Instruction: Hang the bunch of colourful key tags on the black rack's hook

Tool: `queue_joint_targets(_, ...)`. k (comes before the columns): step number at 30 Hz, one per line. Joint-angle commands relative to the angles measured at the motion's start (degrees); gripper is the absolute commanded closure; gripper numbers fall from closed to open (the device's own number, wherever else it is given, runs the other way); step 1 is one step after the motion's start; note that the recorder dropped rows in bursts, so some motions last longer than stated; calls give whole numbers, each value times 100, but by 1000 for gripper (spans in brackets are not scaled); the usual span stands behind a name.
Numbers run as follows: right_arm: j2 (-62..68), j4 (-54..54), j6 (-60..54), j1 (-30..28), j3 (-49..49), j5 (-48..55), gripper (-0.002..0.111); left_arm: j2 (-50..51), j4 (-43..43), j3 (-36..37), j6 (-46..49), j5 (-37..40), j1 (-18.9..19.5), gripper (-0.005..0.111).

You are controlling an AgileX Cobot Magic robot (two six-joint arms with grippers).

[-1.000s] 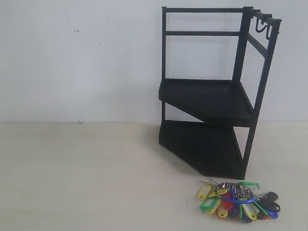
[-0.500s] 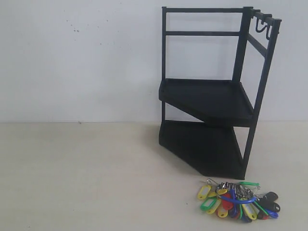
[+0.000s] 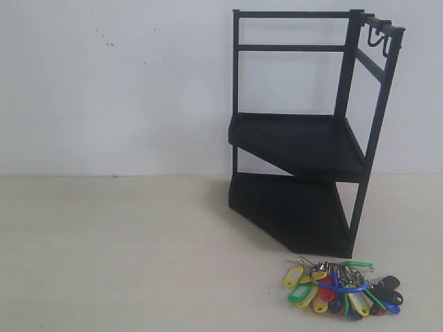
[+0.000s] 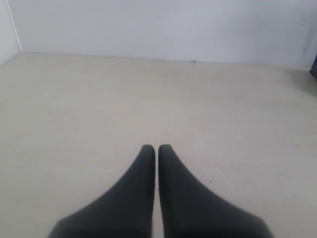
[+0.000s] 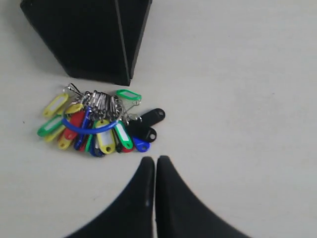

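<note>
The colourful key tag bunch [image 3: 342, 288] lies flat on the table just in front of the black rack [image 3: 304, 138], its blue loop [image 5: 89, 128] resting on top. A small hook [image 3: 378, 43] hangs from the rack's top right rail. Neither gripper shows in the exterior view. In the right wrist view my right gripper [image 5: 155, 159] is shut and empty, its tips a short way from the key tag bunch [image 5: 99, 126], with the rack's base [image 5: 84, 37] beyond. My left gripper [image 4: 156, 148] is shut too, over bare table.
A white wall [image 3: 111, 83] stands behind the rack. The pale tabletop [image 3: 111, 249] stretches to the left of the rack. A sliver of the rack [image 4: 314, 67] shows at the edge of the left wrist view.
</note>
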Motion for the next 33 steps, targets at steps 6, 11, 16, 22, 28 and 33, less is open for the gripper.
queue_joint_targets(6, 918, 1409, -2241, -3, -246, -60, 109, 20, -40, -14, 2, -68, 19, 102)
queue_joint_targets(11, 1809, 1770, -4142, 40, -1152, 1324, 109, 20, -40, -14, 2, -68, 19, 102)
queue_joint_targets(16, 2578, 1852, -6244, 558, -1766, 1356, 109, 20, -40, -14, 2, -68, 19, 102)
queue_joint_targets(22, 3357, 1468, -6396, 1136, -2314, 933, 109, 20, -40, -14, 2, -68, 19, 102)
queue_joint_targets(28, 4085, -213, -5763, 1661, -2524, 979, 92, 20, -40, -14, 2, -68, 19, 102)
queue_joint_targets(33, 4617, -1011, -5323, 1727, -2524, 929, 58, 20, -40, -14, 2, -68, 19, 102)
